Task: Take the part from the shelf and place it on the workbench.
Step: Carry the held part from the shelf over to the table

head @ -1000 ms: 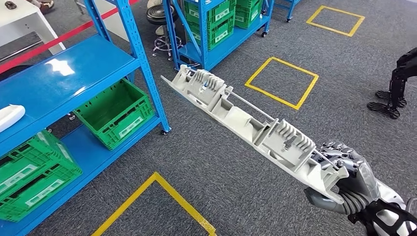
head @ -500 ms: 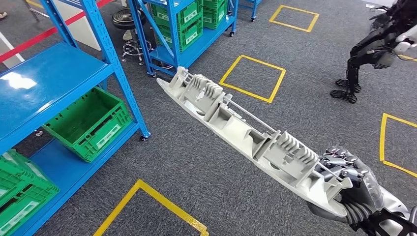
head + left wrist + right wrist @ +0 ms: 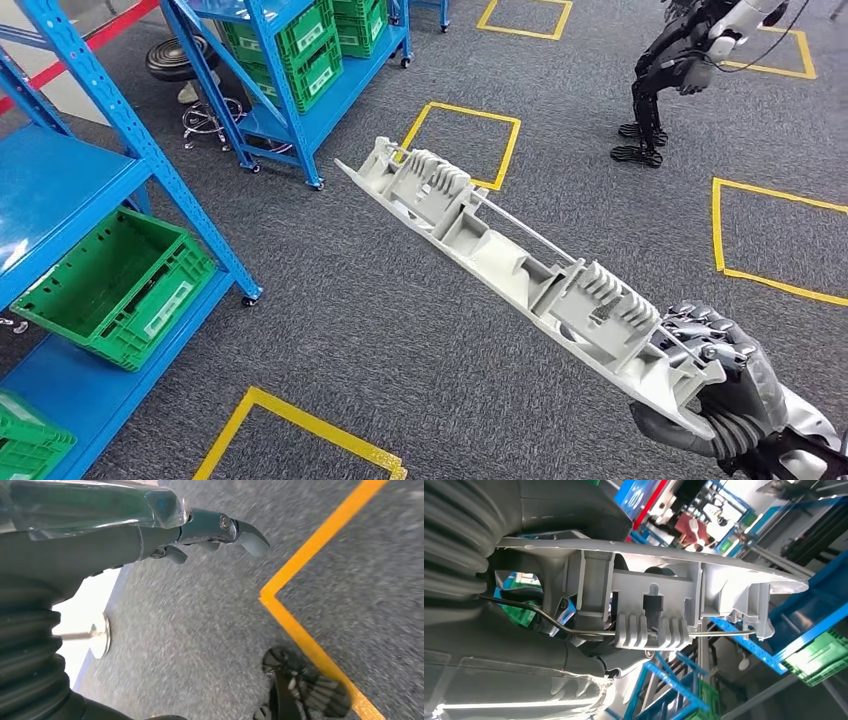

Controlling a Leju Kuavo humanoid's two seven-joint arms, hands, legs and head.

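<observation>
The right hand [image 3: 722, 375] grips the part [image 3: 520, 280], a long grey ribbed moulding with a thin metal rod along it, by its near end. From that grip the part's long axis runs forward and to the robot's left, rising away from the hand, so nearly the whole length hangs out unsupported over the carpet [image 3: 380, 330]. The far tip points toward the blue shelf [image 3: 170, 190] with its green crates [image 3: 120, 285]. In the right wrist view the thumb and fingers wrap the flange of the part [image 3: 664, 610] at one end.

The left hand [image 3: 220, 530] hangs low over the floor with fingers loosely spread, holding nothing, well apart from the part.

The part is not on a desk yet, so the carry looks unfinished. Setting down will likely mean leading with the far end, since the grip sits at one extreme.
</observation>
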